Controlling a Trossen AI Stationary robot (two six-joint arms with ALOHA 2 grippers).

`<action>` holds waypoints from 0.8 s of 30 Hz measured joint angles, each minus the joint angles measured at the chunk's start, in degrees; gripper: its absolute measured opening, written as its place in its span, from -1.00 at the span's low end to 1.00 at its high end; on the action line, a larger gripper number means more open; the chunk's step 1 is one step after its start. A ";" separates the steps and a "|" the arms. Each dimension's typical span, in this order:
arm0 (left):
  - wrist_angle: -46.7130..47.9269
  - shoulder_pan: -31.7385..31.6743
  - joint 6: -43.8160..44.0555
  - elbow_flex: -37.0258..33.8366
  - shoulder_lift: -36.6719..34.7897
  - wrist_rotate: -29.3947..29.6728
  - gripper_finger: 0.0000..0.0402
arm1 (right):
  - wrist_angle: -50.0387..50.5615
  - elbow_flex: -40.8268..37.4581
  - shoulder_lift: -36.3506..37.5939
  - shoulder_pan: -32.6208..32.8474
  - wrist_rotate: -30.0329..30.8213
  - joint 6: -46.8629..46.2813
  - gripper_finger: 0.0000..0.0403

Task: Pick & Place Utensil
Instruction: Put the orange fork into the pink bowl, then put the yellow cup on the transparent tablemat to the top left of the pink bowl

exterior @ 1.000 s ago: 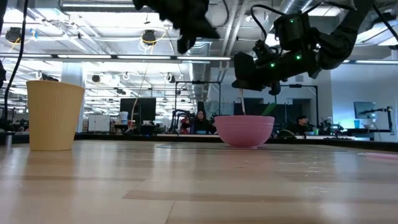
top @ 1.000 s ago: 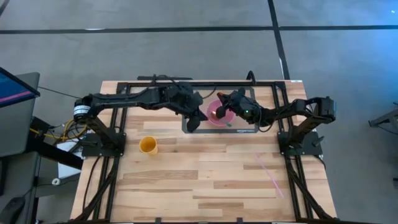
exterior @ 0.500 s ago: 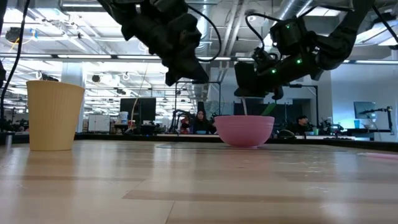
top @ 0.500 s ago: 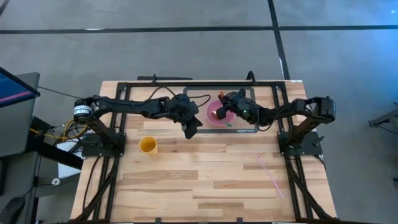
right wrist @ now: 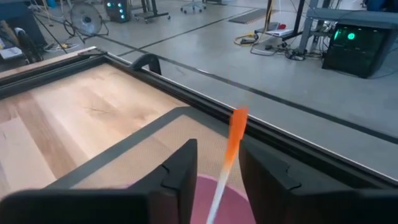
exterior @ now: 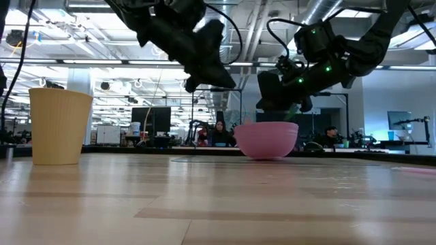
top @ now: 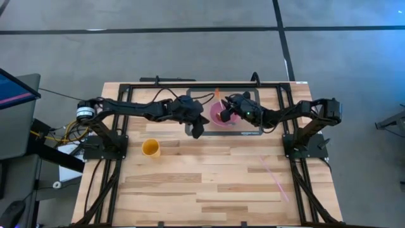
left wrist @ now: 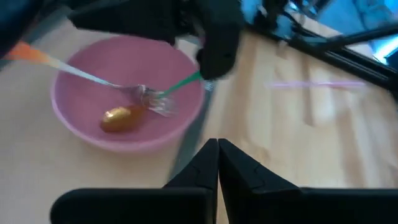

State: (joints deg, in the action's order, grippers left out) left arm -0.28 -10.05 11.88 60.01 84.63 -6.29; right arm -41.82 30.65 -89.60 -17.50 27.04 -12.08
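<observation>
A pink bowl (top: 221,115) (exterior: 267,141) (left wrist: 74,134) stands on a dark mat (top: 250,131) at the far middle of the table. In it lie an orange-handled fork (left wrist: 81,73), a green-handled fork (left wrist: 181,84) and a golden-brown lump (left wrist: 118,118). The orange handle (top: 217,94) (right wrist: 236,127) leans on the rim and pokes out toward the far edge. My right gripper (right wrist: 217,165) (exterior: 276,102) hangs open just over the bowl, one finger on either side of that handle and apart from it. My left gripper (left wrist: 217,146) (top: 197,130) is shut and hovers left of the bowl.
A yellow cup (top: 150,148) (exterior: 60,126) stands upright on the table's left half, nearer than the bowl. A black frame (top: 190,83) runs along the far edge and down both sides. The near half of the wooden table (top: 209,190) is bare but for a thin pink stick on the right.
My left gripper has come down beside the bowl's left side and tipped further downward. The orange-handled fork that hung upright below my right gripper has dropped into the bowl and tipped over, its handle now pointing toward the far edge.
</observation>
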 joint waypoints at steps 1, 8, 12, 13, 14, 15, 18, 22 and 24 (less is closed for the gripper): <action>-0.93 -0.02 -0.59 0.00 0.87 0.56 -0.96 | 0.02 0.00 0.00 0.00 0.00 -0.01 -0.42; -14.05 0.02 -0.95 0.00 11.84 0.70 -0.97 | 2.97 0.00 -0.19 -0.02 0.02 -0.04 -0.37; -17.82 -0.04 0.34 -0.08 16.23 0.46 -0.97 | 3.91 0.00 -0.70 -0.02 0.03 -0.02 -0.38; -18.05 0.00 0.58 -0.02 16.42 0.37 -0.97 | 3.97 0.00 -0.70 -0.02 0.05 -0.02 -0.38; -17.96 0.03 0.66 -0.02 16.64 0.49 -0.97 | 4.19 0.00 -0.70 -0.02 0.03 -0.02 -0.38; -18.26 0.03 0.69 0.02 16.94 0.38 -0.97 | 4.26 0.00 -0.70 -0.02 0.03 -0.02 -0.39; -18.02 0.05 0.78 0.02 16.70 0.46 -0.97 | 4.20 0.00 -0.70 -0.02 0.03 -0.02 -0.39; -18.02 0.31 0.80 -0.07 15.01 0.81 -0.97 | 4.41 0.00 -0.70 -0.02 0.03 -0.02 -0.39; -18.40 0.67 0.88 -0.02 13.51 0.57 -0.97 | 4.55 0.00 -0.70 -0.02 0.03 0.00 -0.39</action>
State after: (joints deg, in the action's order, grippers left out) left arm -18.68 -9.38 12.76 59.99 98.14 -5.72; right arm -37.28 30.65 -90.30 -17.52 27.07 -12.08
